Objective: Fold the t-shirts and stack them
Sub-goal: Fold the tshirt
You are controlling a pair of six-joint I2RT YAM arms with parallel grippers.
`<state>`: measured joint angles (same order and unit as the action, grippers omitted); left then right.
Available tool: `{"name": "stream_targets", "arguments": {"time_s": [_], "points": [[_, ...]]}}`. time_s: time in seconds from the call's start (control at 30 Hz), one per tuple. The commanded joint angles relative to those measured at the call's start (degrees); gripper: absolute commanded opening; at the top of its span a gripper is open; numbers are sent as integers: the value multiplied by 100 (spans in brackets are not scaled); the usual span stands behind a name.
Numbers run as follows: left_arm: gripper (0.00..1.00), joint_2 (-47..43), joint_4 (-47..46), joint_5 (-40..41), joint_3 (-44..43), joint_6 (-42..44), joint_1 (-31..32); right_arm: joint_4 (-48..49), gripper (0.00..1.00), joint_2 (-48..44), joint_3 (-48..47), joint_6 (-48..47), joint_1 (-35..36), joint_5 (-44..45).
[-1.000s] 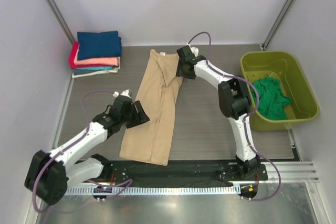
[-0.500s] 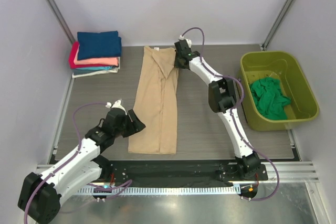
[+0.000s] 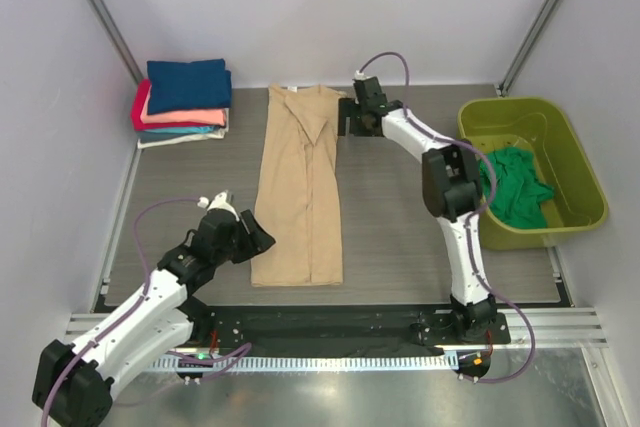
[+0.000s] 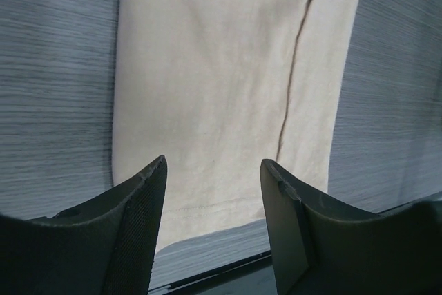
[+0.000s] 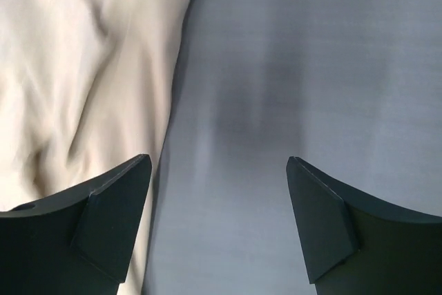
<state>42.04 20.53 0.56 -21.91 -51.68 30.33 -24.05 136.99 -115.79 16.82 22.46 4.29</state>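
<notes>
**Tan t-shirt**: lay flat at mid-table as a long narrow strip, sides turned in, collar at the far end and hem at the near end. A lengthwise seam showed in the left wrist view.

**Left gripper**: hovered just beside the hem's left corner. Jaws apart, nothing between them, hem visible below in its own camera.

**Right gripper**: stood just right of the collar end, mostly over bare table. Jaws spread wide, empty, the shirt's edge under the left finger only.

**Stack of folded tees**: sat at the far left corner, navy on top.

**Green tee**: lay crumpled in the lime tub, unfolded.

**Step in hand (judged):** lengthwise folds done, crosswise fold due.

**Handling notes (judged):**
- Best begun by pinching every layer at one end, not the top ply alone.
- Lifted low and carried straight along the strip, so that the sides stayed lined up.
- End laid square on the other end, or in thirds to match the stack's footprint.
- Let go only once flat.
- Risk noted: tucked sides spilling open if dragged.
</notes>
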Motion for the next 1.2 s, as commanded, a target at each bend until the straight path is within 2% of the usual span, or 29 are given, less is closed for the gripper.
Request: {"name": "stream_targets", "arguments": {"time_s": [0.0,0.23,0.43,0.6,0.83,1.0,1.17], "points": [[57,23,161,331,64,158,17,506,86,-1717,1160,127,31,-297],[57,-477,478,875,214,18,26,1192,83,-4064,5050,1182,328,-1106],[56,-241,495,771,222,-61,35,1342,83,-5496,6996,1525,1190,-1001],[55,242,583,928,170,-228,342,1727,82,-6218,7965,2201,1716,-1343],[55,130,1031,1227,266,-861,860,1781,80,-6676,8721,2913,2630,-905],[55,32,1075,1438,442,-1142,1230,2334,77,-6318,8845,3248,3010,-878],[56,199,1286,1553,425,-1336,1274,2370,66,-5851,8661,3354,3282,-799]]}}
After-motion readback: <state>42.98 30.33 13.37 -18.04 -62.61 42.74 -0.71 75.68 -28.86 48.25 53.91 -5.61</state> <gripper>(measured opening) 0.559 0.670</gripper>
